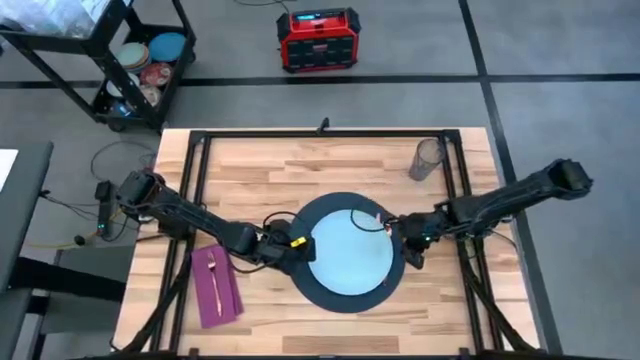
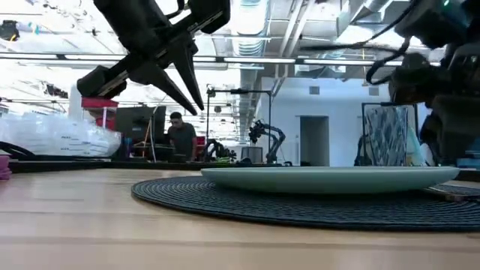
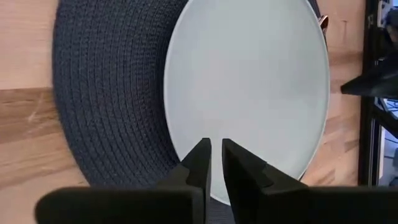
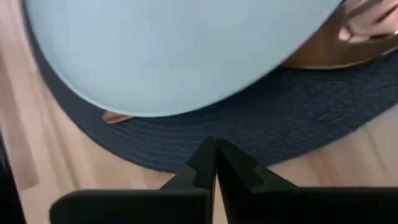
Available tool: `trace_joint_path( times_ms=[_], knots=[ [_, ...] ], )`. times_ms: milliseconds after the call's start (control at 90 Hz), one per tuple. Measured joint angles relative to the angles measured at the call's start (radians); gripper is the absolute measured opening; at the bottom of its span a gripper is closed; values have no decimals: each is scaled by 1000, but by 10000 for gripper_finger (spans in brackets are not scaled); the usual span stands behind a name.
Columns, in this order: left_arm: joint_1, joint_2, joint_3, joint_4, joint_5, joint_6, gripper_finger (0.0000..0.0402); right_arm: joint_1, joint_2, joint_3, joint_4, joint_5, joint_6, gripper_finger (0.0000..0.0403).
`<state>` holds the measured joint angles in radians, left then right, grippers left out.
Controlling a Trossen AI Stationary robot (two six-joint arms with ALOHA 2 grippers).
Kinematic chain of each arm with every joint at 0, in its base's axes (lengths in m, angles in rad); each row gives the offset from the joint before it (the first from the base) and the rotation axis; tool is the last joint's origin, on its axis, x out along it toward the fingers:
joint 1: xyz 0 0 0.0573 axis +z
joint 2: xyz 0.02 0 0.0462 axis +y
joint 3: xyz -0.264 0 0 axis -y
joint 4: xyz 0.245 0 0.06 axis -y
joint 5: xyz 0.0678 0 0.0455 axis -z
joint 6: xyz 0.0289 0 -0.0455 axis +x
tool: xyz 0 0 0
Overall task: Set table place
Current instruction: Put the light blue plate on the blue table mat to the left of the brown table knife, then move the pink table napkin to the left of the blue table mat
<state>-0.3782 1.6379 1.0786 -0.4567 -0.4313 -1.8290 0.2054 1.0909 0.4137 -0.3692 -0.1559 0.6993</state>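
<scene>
A pale blue round plate [image 1: 350, 247] is sitting on a dark woven round mat [image 1: 318, 290] at the centre of the light-wood table [image 1: 330, 165] in the high view. A magenta napkin [image 1: 226, 301] is lying at lower left of that frame with a copper-coloured fork [image 1: 213, 277] resting along it, and a smoky glass tumbler [image 1: 425, 159] is standing at upper right. A copper piece [image 4: 115, 117] is peeking from under the plate's edge in the right wrist view; what it is cannot be told. The left gripper [image 3: 215, 149] is hovering over the plate's left rim, its fingers only narrowly parted and holding nothing. The right gripper [image 4: 216, 148] is poised over the mat's right edge, fingers pressed together, empty. In the low view, a person [image 2: 181, 138] is sitting far behind the table.
</scene>
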Motion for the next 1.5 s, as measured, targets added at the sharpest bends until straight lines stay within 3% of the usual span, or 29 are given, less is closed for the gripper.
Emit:
trace_joint_path(
  times_ms=[344,678,878,1111,1278,1500],
  knots=[
    [0,0,0,7,-1,0,20,-13,181,1,199,-79,-48,0],
    [0,0,0,7,-1,2,20,-33,224,103,156,-85,-125,0],
    [-7,0,-1,7,-2,-5,20,-51,140,134,22,-57,-154,0],
    [-101,0,-1,-82,14,-142,20,-51,-60,149,-93,4,-146,0],
    [-182,0,-1,-233,83,-311,20,-51,-153,149,-147,47,-125,0],
    [-261,1,-1,-395,202,-454,20,-56,-171,149,-172,105,-131,0]
  ],
)
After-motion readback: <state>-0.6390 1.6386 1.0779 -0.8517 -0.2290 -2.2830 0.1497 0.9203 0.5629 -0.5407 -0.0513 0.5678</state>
